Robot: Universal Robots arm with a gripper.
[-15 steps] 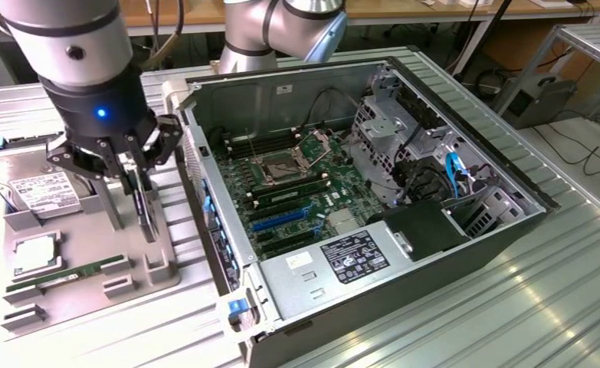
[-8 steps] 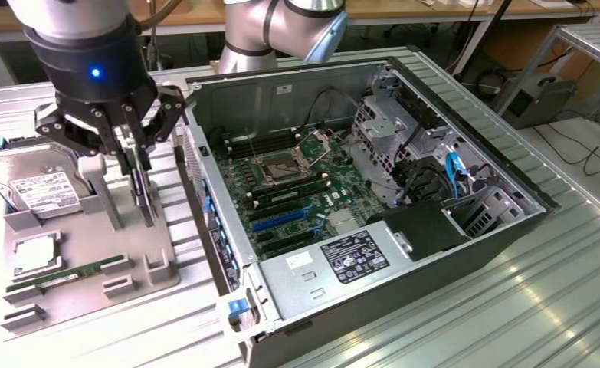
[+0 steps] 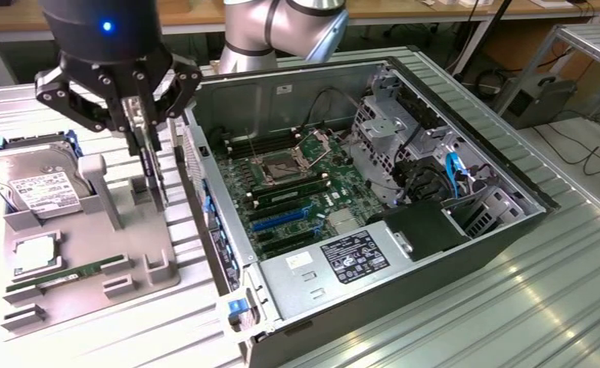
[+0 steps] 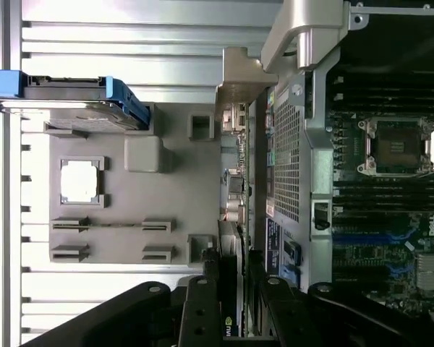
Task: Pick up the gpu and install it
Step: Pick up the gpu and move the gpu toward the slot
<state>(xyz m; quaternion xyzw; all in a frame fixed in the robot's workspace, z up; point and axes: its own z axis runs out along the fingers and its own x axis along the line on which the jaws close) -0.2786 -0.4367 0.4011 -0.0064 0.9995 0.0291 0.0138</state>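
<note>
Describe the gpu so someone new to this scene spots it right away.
Find the open PC case; on the exterior view's left of it sits a grey parts tray. Above that tray the gripper clamps the gpu, a thin dark card seen edge-on. Unlike the labelled hard drive and RAM stick lying in the tray, it stands vertical.

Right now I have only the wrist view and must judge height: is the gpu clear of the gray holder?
Observer: In the exterior view the gpu hangs upright in the shut gripper, its lower end level with the posts of the gray holder; I cannot tell clearance.
Operator: What lies past the motherboard?
Observer: A silver labelled box, and a blue cable by the drive cage.
</note>
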